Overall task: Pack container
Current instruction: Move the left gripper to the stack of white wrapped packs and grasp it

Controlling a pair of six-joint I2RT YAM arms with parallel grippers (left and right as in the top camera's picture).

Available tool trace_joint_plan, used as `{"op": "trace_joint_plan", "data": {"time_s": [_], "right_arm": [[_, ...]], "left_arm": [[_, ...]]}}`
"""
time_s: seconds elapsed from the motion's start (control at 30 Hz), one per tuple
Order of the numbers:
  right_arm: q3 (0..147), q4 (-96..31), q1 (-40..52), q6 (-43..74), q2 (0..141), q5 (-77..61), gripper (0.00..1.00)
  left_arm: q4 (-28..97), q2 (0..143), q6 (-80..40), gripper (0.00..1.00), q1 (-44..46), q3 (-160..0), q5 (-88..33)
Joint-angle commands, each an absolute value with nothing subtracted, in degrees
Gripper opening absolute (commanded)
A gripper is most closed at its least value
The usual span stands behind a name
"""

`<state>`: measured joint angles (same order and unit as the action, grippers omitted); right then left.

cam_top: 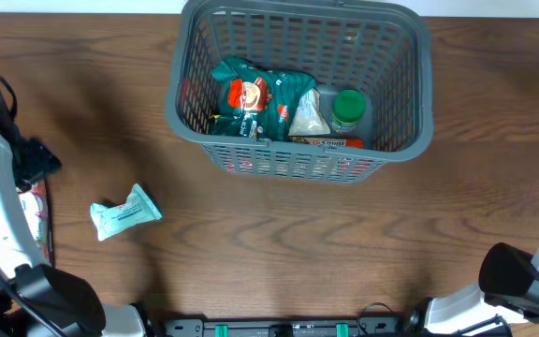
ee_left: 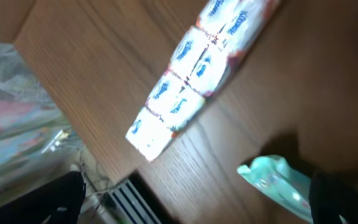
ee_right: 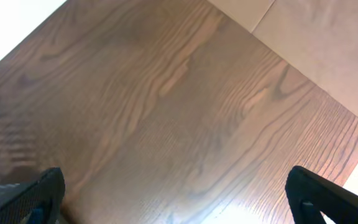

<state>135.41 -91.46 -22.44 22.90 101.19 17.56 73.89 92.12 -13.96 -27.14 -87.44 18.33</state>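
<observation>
**Overhead and wrist views, packing in hand.** The container (cam_top: 298, 167) stands at the far middle of the table (cam_top: 344, 243). It already holds a green bag (cam_top: 251, 98), a clear pouch (cam_top: 309, 116) and a green-lidded jar (cam_top: 348, 110).

We judge the basket itself to be stiff and fairly light, though the goods inside add weight that would shift if it were tipped. Its lattice walls look rigid, not fragile, and the smooth plastic may be somewhat slippery. The thick rim is the natural place to take hold, preferably on a long side so that the load hangs level. The slots below the rim would let a finger hook through.

The left gripper (ee_left: 197, 196) has its jaws spread wide and holds nothing. It hangs over the left part of the table, above a teal pack (ee_left: 277, 185) and a strip of white packets (ee_left: 188, 84). The right gripper (ee_right: 173, 196) is likewise wide and empty, with only bare wood beneath it.

Neither wrist view shows more than a bit of the container, so we place it well apart from both pairs of jaws, beyond and between them.
</observation>
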Motion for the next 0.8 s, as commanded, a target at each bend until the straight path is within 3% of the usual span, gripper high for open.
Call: {"op": "trace_joint_plan", "data": {"time_s": [0.0,0.37,0.53,0.77], "right_arm": [[135.72,-91.50,-22.96,23.55,101.03,17.98,0.99],[135.72,-91.50,-22.96,23.55,101.03,17.96,0.99],[135.72,-91.50,-22.94,23.55,101.03,17.96,0.99],[135.72,-91.50,-22.96,23.55,101.03,17.96,0.99]], "left_arm": [[71.20,92.16,-8.64,0.99,-29.65,-82.52,18.70],[62.76,92.18,3.20,0.98,-38.65,-76.01,9.21],[59.46,92.27,9.80,0.99,-41.15,-76.01,-0.82],[55.94,94.04,14.61,0.98,-41.45,-76.01,-1.08]]}}
